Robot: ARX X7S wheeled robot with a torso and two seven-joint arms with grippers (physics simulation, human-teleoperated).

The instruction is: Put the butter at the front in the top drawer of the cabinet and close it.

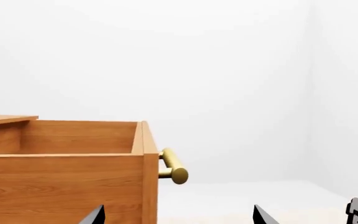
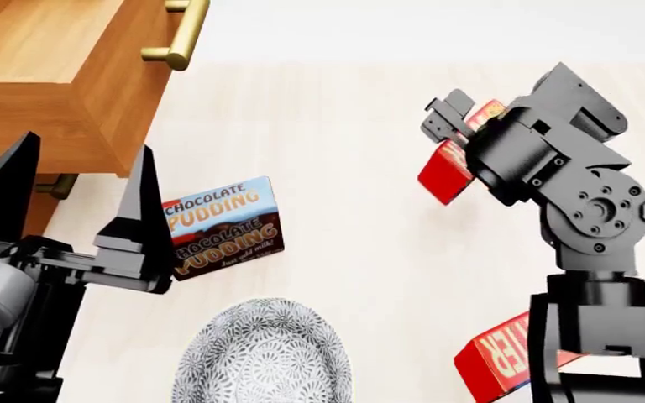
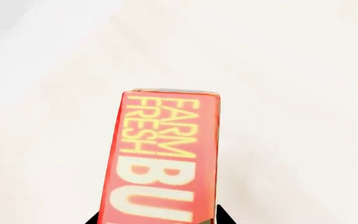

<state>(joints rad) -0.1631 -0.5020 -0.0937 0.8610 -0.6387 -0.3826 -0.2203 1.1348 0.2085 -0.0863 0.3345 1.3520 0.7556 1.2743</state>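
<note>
1. At far left, the top drawer (image 2: 65,80) of the cabinet (image 2: 43,201) stands pulled out; its brass handle (image 2: 179,38) faces right, and what shows of its inside looks bare.
2. Right tool (image 2: 453,138) is pinching the butter (image 2: 448,172), held up off the tabletop (image 2: 345,126), well right of the drawer. The right wrist view shows the carton (image 3: 163,163) between the fingertips (image 3: 225,215), lettered "FARM FRESH".
3. Left tool (image 2: 70,197) is spread and holds nothing, just below the drawer's near side.
4. A second butter carton (image 2: 502,361) lies near right, partly hidden by the arm. A pudding box (image 2: 224,227) and a patterned bowl (image 2: 261,357) sit near centre.
5. Progress, as I judge it: the drawer is open and the butter lifted. Left to do: carry it left over the drawer, release it inside, then push the drawer shut.
</note>
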